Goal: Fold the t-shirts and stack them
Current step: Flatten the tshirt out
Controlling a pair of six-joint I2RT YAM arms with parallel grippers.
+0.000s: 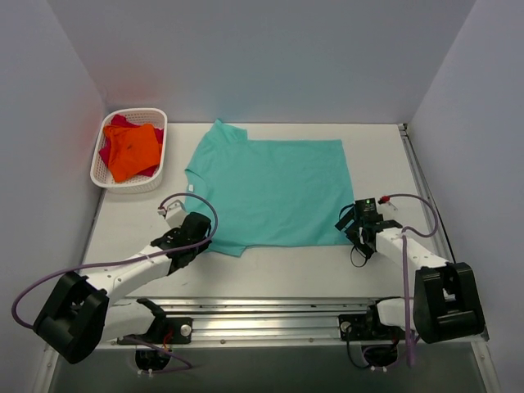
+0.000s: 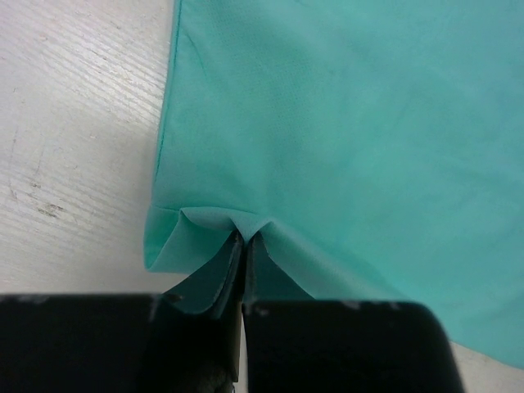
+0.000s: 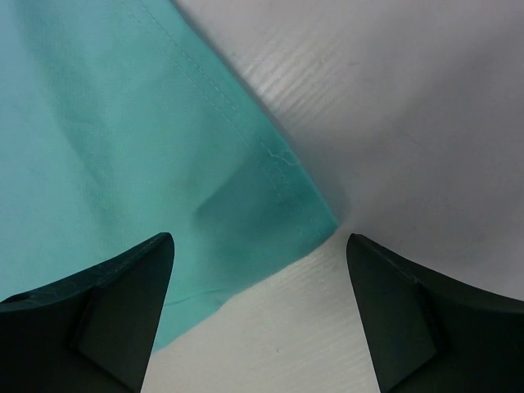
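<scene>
**Desk:** Where is the teal-green t-shirt (image 1: 274, 192) placed?

**Caption:** It is spread flat at the centre of the counter (image 1: 286, 274). Its long axis is laid left to right across the top view, collar to the left and hem to the right. The orange t-shirt (image 1: 135, 151) and the magenta-red t-shirt (image 1: 105, 152) are seen bunched in the white basket (image 1: 128, 187) at upper left, well apart from it.

**Desk:** How are the jaws set?

**Caption:** The left jaws are clamped on a pinch of teal cloth at the shirt's lower-left corner, by the near sleeve. A small ridge of cloth (image 2: 221, 219) is raised just ahead of them in the left wrist view. The right jaws are spread wide and nothing is held.

**Desk:** On what relation is the coming move turned?

**Caption:** On the hem corner (image 3: 311, 209) at the shirt's lower right. In the right wrist view it is framed between the spread jaws, with cloth running off to the upper left and bare counter to the right. The corner is judged to be reachable by the right arm (image 1: 409, 254) alone. A closure there is probably needed before both near corners can be lifted together and carried toward the far edge. Whether the cloth is already touched by the right jaws cannot be told.
</scene>
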